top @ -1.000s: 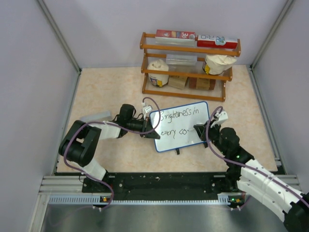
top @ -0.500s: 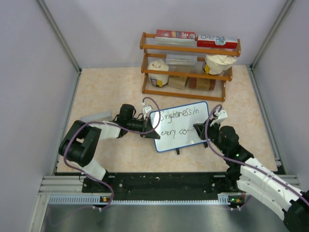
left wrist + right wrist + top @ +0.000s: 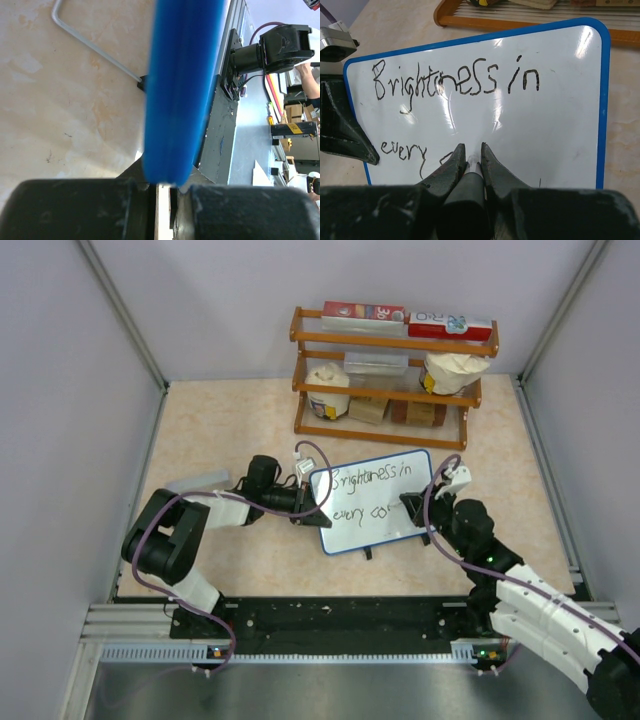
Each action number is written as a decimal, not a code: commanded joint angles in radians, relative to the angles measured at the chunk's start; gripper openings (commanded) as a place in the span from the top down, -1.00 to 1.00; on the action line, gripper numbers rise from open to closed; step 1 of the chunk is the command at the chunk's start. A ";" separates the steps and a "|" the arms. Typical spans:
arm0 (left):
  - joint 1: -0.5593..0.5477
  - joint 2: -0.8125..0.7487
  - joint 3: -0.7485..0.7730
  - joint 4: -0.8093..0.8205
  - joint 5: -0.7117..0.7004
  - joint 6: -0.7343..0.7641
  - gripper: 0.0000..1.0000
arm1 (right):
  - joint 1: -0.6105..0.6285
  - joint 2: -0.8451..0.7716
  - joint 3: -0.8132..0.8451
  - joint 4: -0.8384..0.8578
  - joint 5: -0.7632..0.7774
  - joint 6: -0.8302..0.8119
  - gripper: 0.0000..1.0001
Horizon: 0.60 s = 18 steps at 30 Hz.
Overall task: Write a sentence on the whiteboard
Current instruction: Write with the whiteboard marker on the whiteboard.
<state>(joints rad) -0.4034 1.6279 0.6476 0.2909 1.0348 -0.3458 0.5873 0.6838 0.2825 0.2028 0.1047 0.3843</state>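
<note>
Whiteboard [image 3: 372, 502] sits mid-table, between the 2 arms and just in front of a wooden rack [image 3: 390, 370]. The long side runs left to right and is turned slightly, right end farther back. Beige marbled table [image 3: 230, 430] shows all round it.

Left gripper [image 3: 305, 508] is at the board's left edge. The left wrist view shows the blue rim [image 3: 180, 90] running down into the narrow slot between the 2 black fingers [image 3: 75, 210]. The jaws are closed onto the rim and nearly together.

Right gripper [image 3: 412, 508] is at the right half of the board, low on the writing face. In the right wrist view [image 3: 472, 152] the jaws are pinched tight on a dark marker [image 3: 468, 187]. Its pale tip pokes out between the fingertips and meets the white surface [image 3: 560, 130] at line 2.

Sentence [image 3: 455, 82] is black handwriting in 2 lines. Line 1 reads "Brightness in". Line 2 reads "every", then a curved stroke partly hidden behind the right fingers. From above [image 3: 372, 480] that 2nd word looks like "co", and anything after that is too small to read.

Rack holds boxes on the top shelf, and pale bags and tubs on the shelf below.
</note>
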 commanded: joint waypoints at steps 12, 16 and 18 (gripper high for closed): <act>0.021 0.013 -0.014 -0.015 -0.142 0.010 1.00 | 0.009 -0.059 -0.020 -0.100 -0.002 0.021 1.00; 0.021 0.013 -0.014 -0.015 -0.144 0.010 1.00 | 0.009 -0.069 -0.029 -0.109 -0.014 0.024 1.00; 0.021 0.013 -0.014 -0.015 -0.144 0.010 1.00 | 0.009 -0.073 -0.035 -0.111 -0.020 0.028 1.00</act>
<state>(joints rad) -0.4034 1.6279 0.6476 0.2913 1.0355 -0.3454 0.5873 0.6212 0.2668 0.1146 0.0975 0.4061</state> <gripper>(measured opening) 0.074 0.112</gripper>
